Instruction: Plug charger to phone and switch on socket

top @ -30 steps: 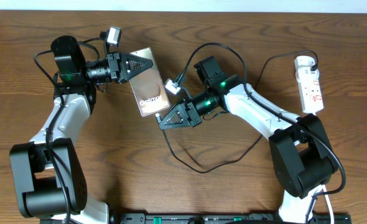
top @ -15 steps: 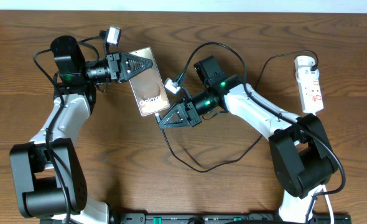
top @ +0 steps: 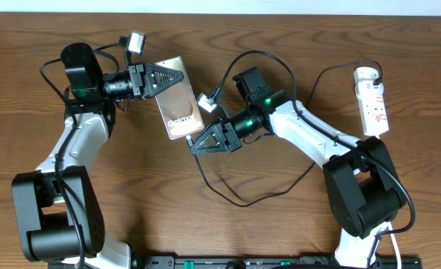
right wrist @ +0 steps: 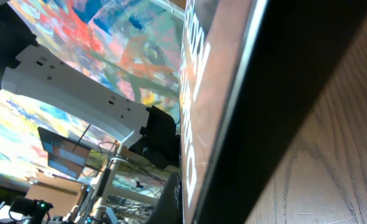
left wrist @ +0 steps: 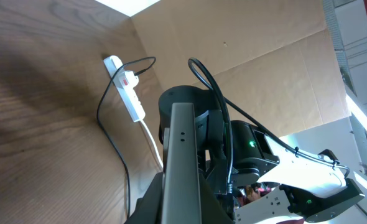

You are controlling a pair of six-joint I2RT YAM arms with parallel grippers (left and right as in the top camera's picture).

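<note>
The phone (top: 179,101) is held above the desk (top: 205,239) left of centre, its glossy brownish face carrying white "Galaxy" lettering near the lower end. In the right wrist view only a blurred, cut-off part of that word shows along the phone's dark edge, and the glass mirrors bright colours that cannot be made out. The left gripper (top: 180,77) is closed over the phone's upper end. Its wrist camera sees the slab edge-on as a grey strip, the fingers showing on either side at the bottom of the frame.

The right gripper (top: 194,146) sits at the phone's lower right corner with its fingers drawn together, seemingly pinching the end of the charger (top: 232,200). The plug tip shows just beyond them. The thin cable loops across the desk under the right arm.

The socket (top: 373,101) lies well apart at the far right. Its red markings are too small to read.
</note>
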